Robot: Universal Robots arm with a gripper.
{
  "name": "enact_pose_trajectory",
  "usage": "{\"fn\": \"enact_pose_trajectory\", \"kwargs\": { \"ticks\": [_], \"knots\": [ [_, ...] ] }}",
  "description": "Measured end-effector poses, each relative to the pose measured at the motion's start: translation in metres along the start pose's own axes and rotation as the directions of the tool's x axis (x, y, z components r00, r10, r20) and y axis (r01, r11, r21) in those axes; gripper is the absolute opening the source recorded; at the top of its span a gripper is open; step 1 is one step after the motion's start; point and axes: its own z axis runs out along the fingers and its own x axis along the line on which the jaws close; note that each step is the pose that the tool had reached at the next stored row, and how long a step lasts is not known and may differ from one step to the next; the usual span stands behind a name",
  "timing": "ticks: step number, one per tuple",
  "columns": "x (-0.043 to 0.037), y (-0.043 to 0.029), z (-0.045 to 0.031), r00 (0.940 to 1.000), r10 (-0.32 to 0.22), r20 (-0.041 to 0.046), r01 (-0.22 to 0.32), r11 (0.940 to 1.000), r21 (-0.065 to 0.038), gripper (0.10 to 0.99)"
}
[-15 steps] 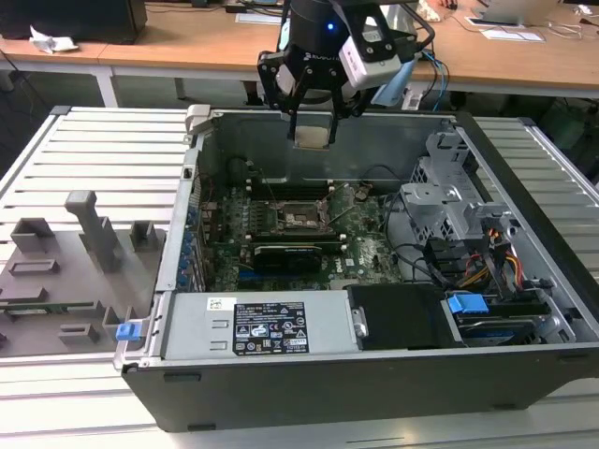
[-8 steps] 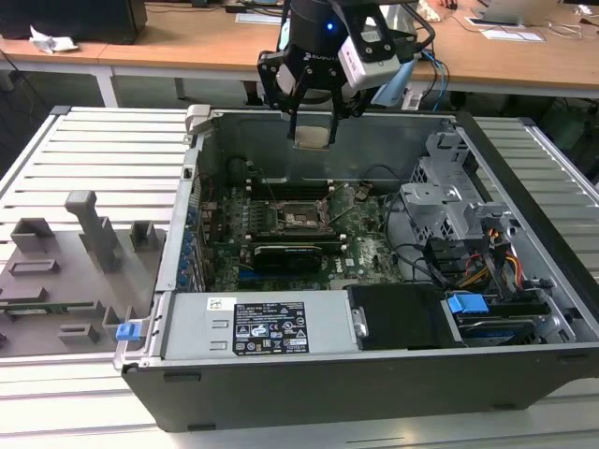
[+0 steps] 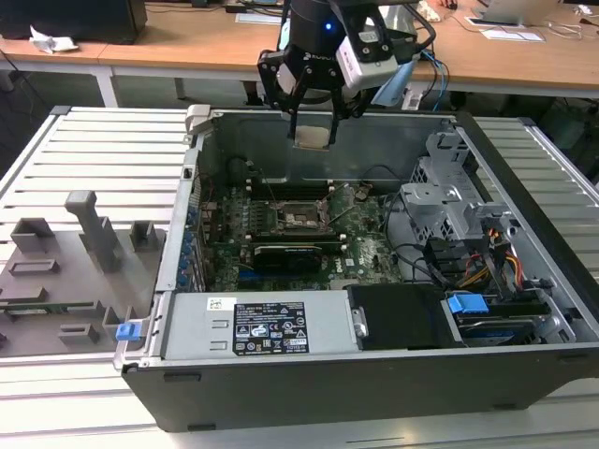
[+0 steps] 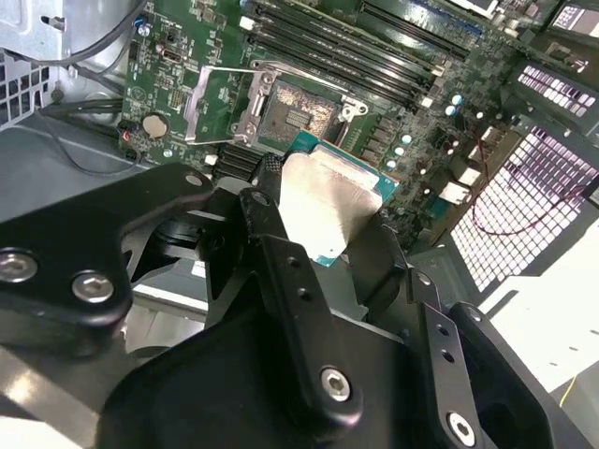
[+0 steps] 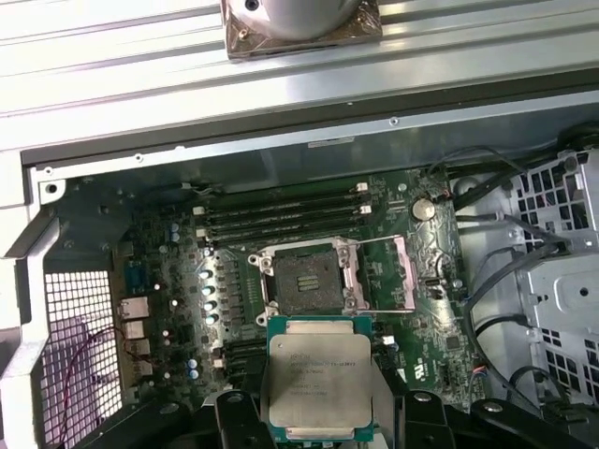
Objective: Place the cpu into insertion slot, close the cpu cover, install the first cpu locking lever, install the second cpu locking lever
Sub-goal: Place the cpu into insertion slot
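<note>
Broadly, the open computer case point(image 3: 281, 393) lies on its side so that the insertion slot point(image 5: 304, 281) faces upward, which lets the arm come at it from above. Around the insertion slot spreads the green motherboard point(image 3: 365, 253), with memory slots just beside the insertion slot on one side. High above the insertion slot in the exterior view, and toward the case's far wall from it, hangs the gripper point(image 3: 313, 133). Its fingers are pressed against two opposite edges of the cpu point(image 3: 312, 140); gripping by the edges probably keeps the underside and the top clear of contact. The cpu cover point(image 5: 408, 273) is swung open and lies just beside the insertion slot, its square window showing board through it, so the insertion slot is bare and ready to receive the chip. In the second wrist view the same cover point(image 4: 194, 108) shows as a pale frame hinged away from the insertion slot point(image 4: 298, 114). The locking levers seem to be released too, though such thin rods are hard to make out. The cpu point(image 5: 318, 379) is held flat, metal top up and roughly square to the insertion slot, well apart from it and not yet seated. In the second wrist view it point(image 4: 323, 201) sits between the black fingers point(image 4: 271, 220).
</note>
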Motion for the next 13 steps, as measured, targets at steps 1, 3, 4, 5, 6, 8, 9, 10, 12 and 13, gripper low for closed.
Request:
{"fn": "enact_pose_trajectory", "kwargs": {
  "ticks": [1,3,4,5,6,8,9,10,12,13],
  "knots": [
    [0.0,0.0,0.0,1.0,0.008,0.0007,-0.008,1.0,0.0,0.529],
    [0.0,-0.0001,0.0001,0.9997,0.026,0.0025,-0.026,0.9997,0.001,0.529],
    [0.0,0.0,0.0003,0.9994,0.035,0.0035,-0.035,0.9994,0.001,0.529],
    [0.0,0.0,0.0003,0.9989,0.046,0.0045,-0.046,0.9989,0.001,0.529],
    [0.0,0.0,0.0003,0.9984,0.057,0.0055,-0.057,0.9984,0.001,0.529],
    [0.0,-0.0001,0.0005,0.9967,0.081,0.0079,-0.081,0.9967,0.002,0.529],
    [0.0,-0.0001,0.0005,0.9959,0.09,0.0088,-0.09,0.996,0.002,0.529],
    [0.0,0.0,0.0006,0.9951,0.098,0.0096,-0.098,0.9952,0.002,0.529],
    [0.0,-0.0001,0.0006,0.9935,0.113,0.0112,-0.113,0.9935,0.002,0.529],
    [0.0,-0.0001,0.0007,0.9926,0.121,0.012,-0.121,0.9926,0.002,0.529]
  ]
}}
